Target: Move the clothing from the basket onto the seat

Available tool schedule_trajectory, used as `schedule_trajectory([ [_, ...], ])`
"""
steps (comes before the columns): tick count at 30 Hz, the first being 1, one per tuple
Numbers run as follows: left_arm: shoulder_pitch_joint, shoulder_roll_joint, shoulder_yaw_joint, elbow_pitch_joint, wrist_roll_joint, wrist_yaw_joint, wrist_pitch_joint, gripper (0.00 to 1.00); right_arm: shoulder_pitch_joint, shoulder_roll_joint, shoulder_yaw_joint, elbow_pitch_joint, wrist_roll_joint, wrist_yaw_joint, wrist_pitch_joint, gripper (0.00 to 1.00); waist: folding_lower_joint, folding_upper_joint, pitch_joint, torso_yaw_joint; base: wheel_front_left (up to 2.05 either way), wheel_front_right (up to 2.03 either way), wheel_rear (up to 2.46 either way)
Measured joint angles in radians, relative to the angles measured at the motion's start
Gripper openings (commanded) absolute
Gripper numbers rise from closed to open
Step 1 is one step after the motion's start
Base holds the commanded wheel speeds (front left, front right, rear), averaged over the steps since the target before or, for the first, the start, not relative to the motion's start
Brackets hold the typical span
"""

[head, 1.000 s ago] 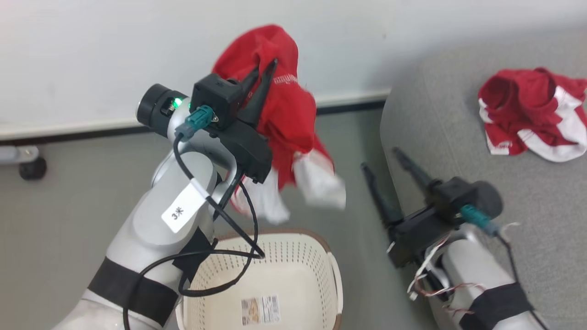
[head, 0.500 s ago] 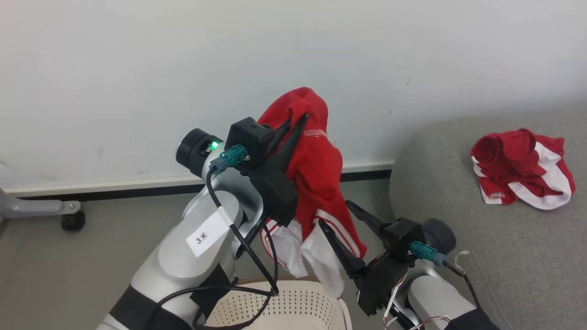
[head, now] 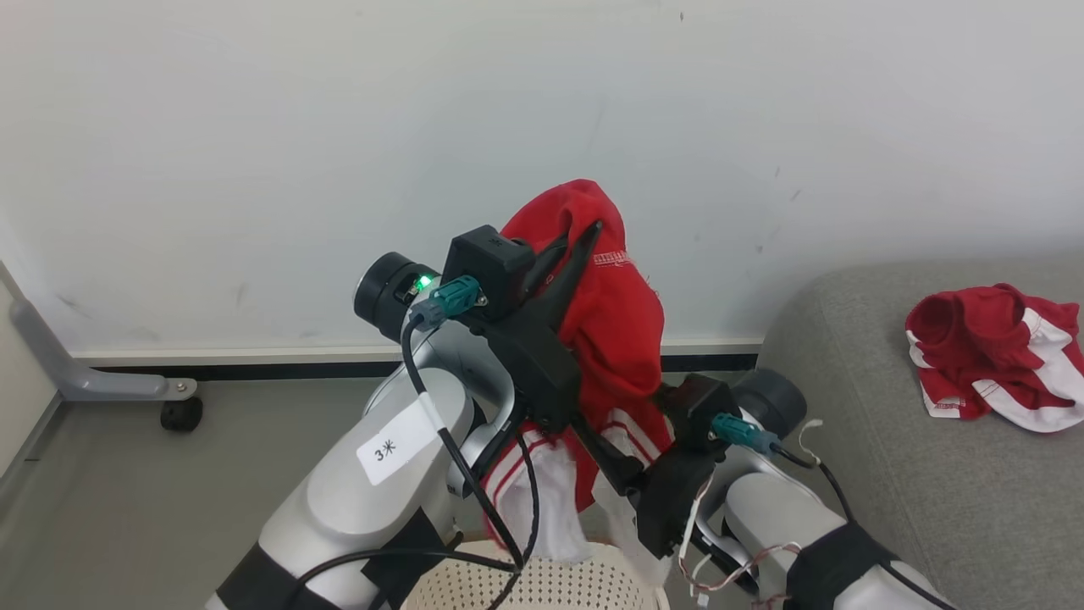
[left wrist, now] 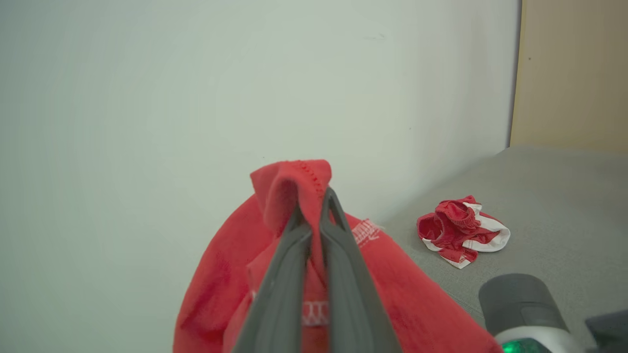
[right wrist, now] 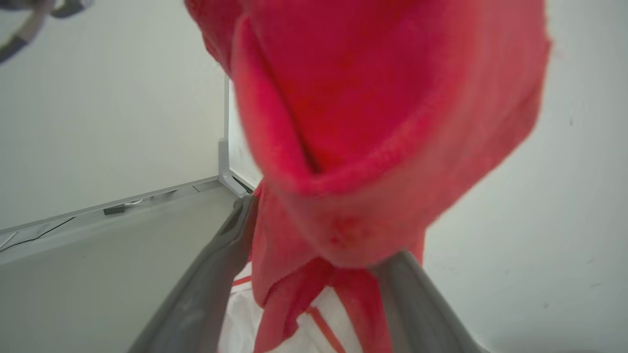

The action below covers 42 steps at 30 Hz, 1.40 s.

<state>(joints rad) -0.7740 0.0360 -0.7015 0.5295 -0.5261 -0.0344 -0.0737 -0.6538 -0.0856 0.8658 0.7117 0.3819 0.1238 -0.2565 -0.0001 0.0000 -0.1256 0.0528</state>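
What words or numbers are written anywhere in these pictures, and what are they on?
"3米": on the white paper tag lying against the left arm's silver forearm.

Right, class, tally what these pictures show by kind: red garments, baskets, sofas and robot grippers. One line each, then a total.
Red garments: 2, the hanging garment and the crumpled garment
Baskets: 1, the basket
Sofas: 1, the sofa
Grippers: 2, the left gripper and the right gripper
Total: 6
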Motion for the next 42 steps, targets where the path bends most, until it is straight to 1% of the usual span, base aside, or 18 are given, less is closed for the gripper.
schedule_trajectory([
  [1, 0.000, 0.000, -0.004, -0.005, -0.012, 0.001, 0.002, 0.00, -0.014, 0.002, 0.009, 0.012, 0.005, 0.000, 0.000, 1.00, 0.0000, 0.0000, 0.001, 0.001, 0.00, 0.00, 0.00],
  [2, 0.000, 0.000, -0.008, -0.011, -0.019, 0.003, 0.004, 0.00, -0.026, 0.002, 0.018, 0.022, 0.010, 0.000, 0.000, 0.57, 0.0000, 0.0000, 0.002, 0.003, 0.00, 0.00, 0.00],
  [3, 0.000, 0.000, -0.011, -0.016, -0.021, 0.009, 0.011, 0.00, -0.036, 0.004, 0.025, 0.031, 0.015, 0.000, 0.000, 0.32, 0.0000, 0.0000, 0.004, 0.004, 0.00, 0.00, 0.00],
  [4, 0.000, 0.000, -0.013, -0.019, -0.022, 0.009, 0.011, 0.00, -0.042, 0.005, 0.030, 0.038, 0.021, 0.000, 0.000, 0.13, 0.0000, 0.0000, 0.005, 0.005, 0.00, 0.00, 0.00],
  [5, 0.000, 0.000, -0.013, -0.021, -0.022, 0.009, 0.013, 0.00, -0.047, 0.006, 0.035, 0.043, 0.028, 0.000, 0.000, 0.13, 0.0000, 0.0001, 0.007, 0.007, 0.00, 0.00, 0.00],
  [6, 0.000, 0.000, -0.013, -0.021, -0.024, 0.013, 0.019, 0.00, -0.051, 0.006, 0.041, 0.047, 0.038, 0.000, 0.000, 0.00, 0.0000, 0.0000, 0.009, 0.008, 0.00, 0.00, 0.00],
  [11, 0.009, 0.002, 0.006, -0.020, -0.028, 0.028, 0.030, 0.00, -0.057, 0.008, 0.072, 0.051, 0.071, 0.000, 0.000, 0.00, 0.0001, 0.0000, 0.016, 0.009, 0.00, 0.00, 0.00],
  [14, 0.026, 0.018, 0.023, -0.018, -0.036, 0.044, 0.033, 0.00, -0.065, 0.010, 0.088, 0.049, 0.085, 0.000, 0.000, 0.00, 0.0001, 0.0000, 0.020, 0.000, 0.00, 0.00, 0.00],
  [15, 0.031, 0.024, 0.027, -0.015, -0.037, 0.045, 0.034, 0.03, -0.069, 0.010, 0.090, 0.047, 0.089, 0.000, 0.000, 0.00, 0.0001, 0.0000, 0.021, -0.004, 0.00, 0.00, 0.00],
  [16, 0.038, 0.029, 0.033, -0.014, -0.039, 0.050, 0.034, 0.25, -0.073, 0.009, 0.091, 0.044, 0.097, 0.000, 0.000, 0.00, 0.0001, 0.0000, 0.022, -0.009, 0.00, 0.00, 0.00],
  [17, 0.046, 0.036, 0.039, -0.013, -0.043, 0.054, 0.034, 0.33, -0.076, 0.008, 0.093, 0.038, 0.104, 0.000, 0.000, 0.00, 0.0002, 0.0000, 0.023, -0.014, 0.00, 0.00, 0.00],
  [20, 0.073, 0.051, 0.049, -0.011, -0.047, 0.062, 0.037, 0.43, -0.079, -0.002, 0.095, 0.019, 0.120, 0.001, 0.000, 0.00, 0.0002, 0.0000, 0.026, -0.032, 0.00, 0.00, 0.00],
  [22, 0.092, 0.056, 0.053, -0.007, -0.052, 0.070, 0.037, 0.84, -0.080, -0.021, 0.095, 0.006, 0.122, 0.001, 0.000, 0.00, 0.0002, 0.0000, 0.028, -0.046, 0.00, 0.00, 0.00],
  [23, 0.102, 0.058, 0.057, -0.006, -0.054, 0.070, 0.036, 1.00, -0.081, -0.033, 0.095, -0.001, 0.125, 0.001, 0.000, 0.00, 0.0002, 0.0000, 0.028, -0.053, 0.00, 0.00, 0.00],
  [27, 0.143, 0.061, 0.068, -0.005, -0.077, 0.079, 0.026, 1.00, -0.085, -0.074, 0.091, -0.037, 0.130, 0.001, 0.000, 0.00, 0.0002, 0.0000, 0.031, -0.086, 0.00, 0.00, 0.00],
  [32, 0.196, 0.067, 0.074, -0.006, -0.083, 0.080, -0.013, 1.00, -0.087, -0.123, 0.084, -0.080, 0.136, 0.001, 0.000, 0.00, 0.0002, 0.0000, 0.033, -0.134, 0.00, 0.00, 0.00],
  [40, 0.285, 0.063, 0.060, -0.023, -0.083, 0.080, -0.066, 1.00, -0.075, -0.210, 0.061, -0.139, 0.127, 0.001, 0.000, 0.00, 0.0001, 0.0000, 0.028, -0.222, 0.00, 0.00, 0.00],
  [42, 0.304, 0.060, 0.053, -0.029, -0.083, 0.080, -0.082, 1.00, -0.070, -0.249, 0.048, -0.166, 0.120, 0.000, 0.000, 0.00, 0.0001, 0.0000, 0.028, -0.257, 0.00, 0.00, 0.00],
])
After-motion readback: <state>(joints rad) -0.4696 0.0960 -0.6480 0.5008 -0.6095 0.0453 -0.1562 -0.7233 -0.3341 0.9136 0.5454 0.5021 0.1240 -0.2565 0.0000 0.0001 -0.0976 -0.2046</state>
